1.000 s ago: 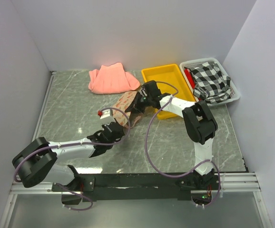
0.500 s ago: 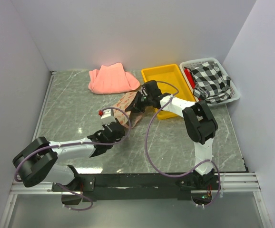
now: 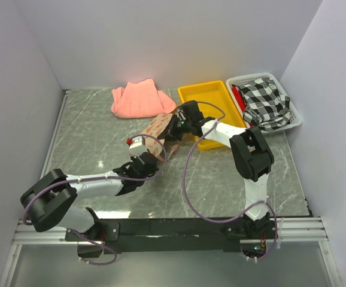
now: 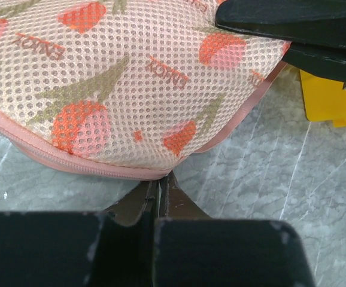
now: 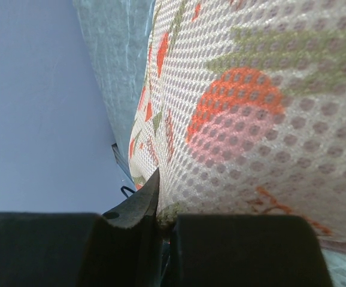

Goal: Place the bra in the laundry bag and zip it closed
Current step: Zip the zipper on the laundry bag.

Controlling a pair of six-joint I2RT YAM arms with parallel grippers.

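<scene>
From overhead, I see the laundry bag (image 3: 157, 133) lying mid-desk, running at an angle between my two claws. Its far end rests against the right claw (image 3: 174, 128) and its near end reaches the left claw (image 3: 148, 156).

The yellow tray (image 3: 204, 87) sits just behind the right claw, close beside the bag's far end. The white basket (image 3: 245, 79) with the checked cloth (image 3: 266, 101) is further right, against the wall. The salmon-pink folded cloth (image 3: 139, 98) lies at the back of the desk (image 3: 86, 134), near the bag but apart from it. A purple cable (image 3: 185, 173) from the right arm loops over the desk just right of the bag's near end.

The overhead view hides both sets of fingertips behind the arms, so I go by the wrist cameras. On the left wrist, my claw is closed, with its tips pressed together right at the bag's pink zip (image 4: 71, 160). I cannot tell if they pinch anything. That view also shows the right claw's black fingers on the mesh at the bag's far end, with the tray's corner behind.

On the right wrist, that claw is clamped on the bag, and the printed mesh runs down between the fingers (image 5: 138, 206).
</scene>
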